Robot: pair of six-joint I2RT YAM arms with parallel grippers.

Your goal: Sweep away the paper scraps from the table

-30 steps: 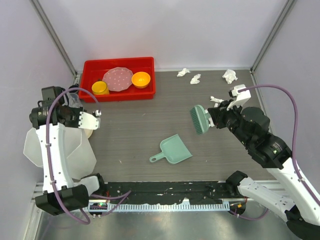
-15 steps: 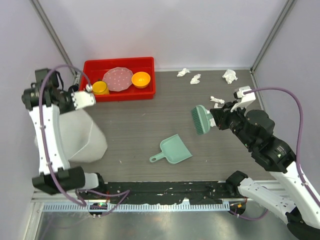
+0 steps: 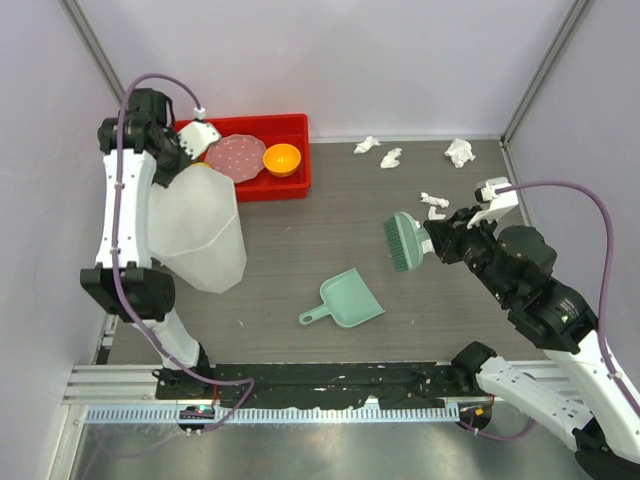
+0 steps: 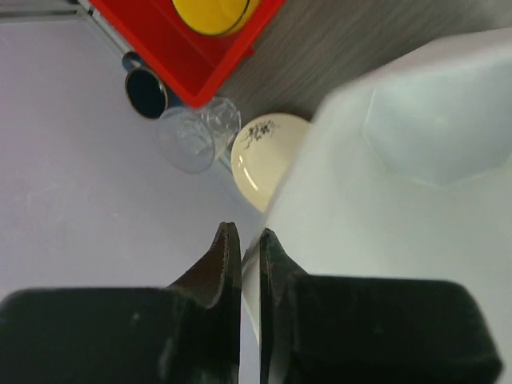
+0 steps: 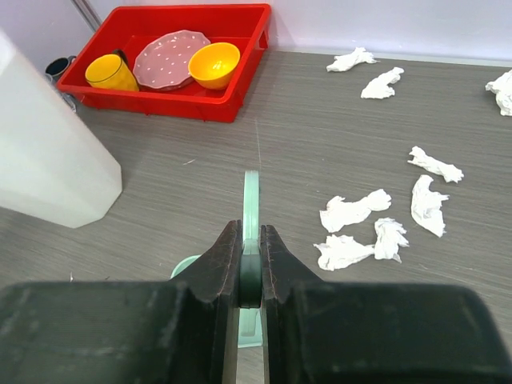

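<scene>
Several white paper scraps lie on the dark table (image 3: 290, 250): one (image 3: 367, 145) and another (image 3: 391, 157) near the back wall, a third (image 3: 460, 152) at the back right. More of the scraps (image 5: 352, 212) show to the right of my right gripper (image 5: 251, 232), which is shut on the handle of a green brush (image 3: 403, 240). A green dustpan (image 3: 345, 300) rests mid-table. My left gripper (image 4: 244, 234) is shut on the thin rim of the white bin (image 3: 200, 235), high at the far left.
A red tray (image 3: 290, 188) with a pink plate, a yellow bowl and a yellow cup stands at the back left. Beside it a clear glass (image 4: 196, 140), a dark cup (image 4: 148, 90) and a cream dish (image 4: 268, 156) sit near the left wall.
My left gripper closed on the bin's rim and swung back toward the red tray, dragging the bin rightward. The right arm with the brush shifted slightly.
</scene>
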